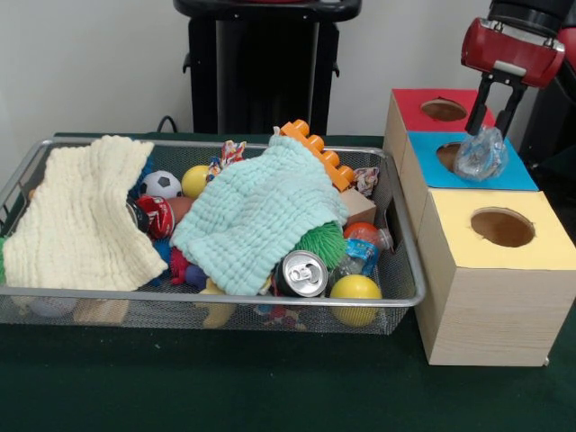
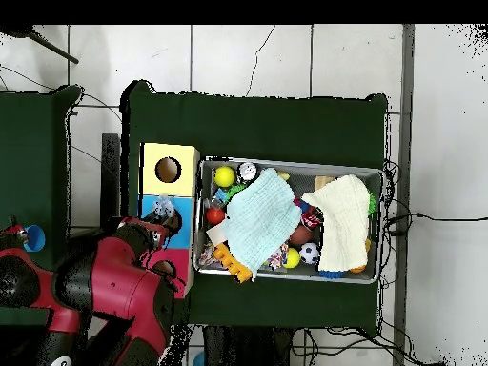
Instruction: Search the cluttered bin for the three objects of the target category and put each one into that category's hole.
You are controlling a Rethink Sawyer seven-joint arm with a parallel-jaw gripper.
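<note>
While the wire bin (image 1: 396, 225) sits cluttered, the gripper (image 1: 490, 121) pinches a crumpled clear plastic bag (image 1: 481, 153) over the blue box's hole (image 1: 450, 155); next, likely release.

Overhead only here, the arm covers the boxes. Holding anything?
Observer: Yes. The fingers are shut on a crumpled clear plastic wrapper.
Operator: Dropped in yet?
Observer: No. It hangs at the hole of the blue box, and most of it is above the lid.
Operator: Red one blocked?
Observer: No. The hole of the red box is open, with nothing over it.
</note>
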